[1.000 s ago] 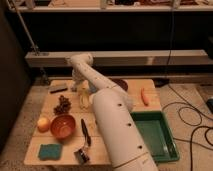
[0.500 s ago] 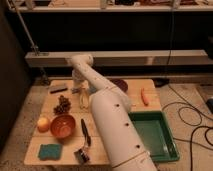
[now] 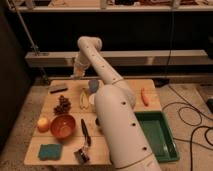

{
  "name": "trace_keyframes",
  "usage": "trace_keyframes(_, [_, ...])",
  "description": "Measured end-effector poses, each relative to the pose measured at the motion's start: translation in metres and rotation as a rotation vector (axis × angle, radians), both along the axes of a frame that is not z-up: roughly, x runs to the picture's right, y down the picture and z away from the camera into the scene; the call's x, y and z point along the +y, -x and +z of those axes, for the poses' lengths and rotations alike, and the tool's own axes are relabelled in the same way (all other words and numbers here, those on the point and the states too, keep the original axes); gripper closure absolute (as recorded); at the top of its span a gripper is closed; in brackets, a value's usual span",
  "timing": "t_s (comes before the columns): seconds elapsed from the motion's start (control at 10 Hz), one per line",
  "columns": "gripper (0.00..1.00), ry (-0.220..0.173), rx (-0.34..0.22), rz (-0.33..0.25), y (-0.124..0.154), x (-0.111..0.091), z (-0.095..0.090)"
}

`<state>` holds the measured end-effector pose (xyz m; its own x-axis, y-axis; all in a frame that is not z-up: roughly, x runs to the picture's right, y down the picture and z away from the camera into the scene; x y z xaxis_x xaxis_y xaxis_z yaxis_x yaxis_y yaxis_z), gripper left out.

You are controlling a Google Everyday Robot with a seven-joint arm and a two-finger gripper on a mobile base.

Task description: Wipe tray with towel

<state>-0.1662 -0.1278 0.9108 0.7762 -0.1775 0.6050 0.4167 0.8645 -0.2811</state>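
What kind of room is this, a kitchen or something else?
Probably a lab or workshop rather than a home: loose cables lie on the floor, a metal shelf runs behind the wooden table, and the robot's gripper hangs near the table's back edge, away from the green tray.

The arm (image 3: 107, 95) has swung up. Its elbow (image 3: 89, 46), which was lower over the far edge of the bench (image 3: 47, 105) a second ago, now stands higher and a little further right, against the dark shelf behind. The forearm hangs from it more steeply. The gripper (image 3: 76, 74) has lifted with it and now sits over the far edge, left of the middle, further from the banana (image 3: 84, 98) than before. The long link leans more to the right. A grey-blue thing (image 3: 93, 85) now shows at its left side, where the arm covered it earlier.
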Motion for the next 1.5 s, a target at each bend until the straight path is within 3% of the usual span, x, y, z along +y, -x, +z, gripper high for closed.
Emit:
trace_keyframes(0.1, [1.00, 0.000, -0.027, 0.006, -0.009, -0.009, -0.015])
trace_keyframes(0.3, [1.00, 0.015, -0.089, 0.018, -0.054, -0.028, -0.056])
trace_keyframes(0.5, [1.00, 0.013, -0.099, 0.000, -0.104, -0.025, -0.087])
trace_keyframes(0.8, [1.00, 0.012, -0.093, -0.045, -0.141, -0.008, -0.115])
trace_keyframes(1.5, [1.00, 0.015, 0.002, -0.129, -0.204, 0.057, -0.149])
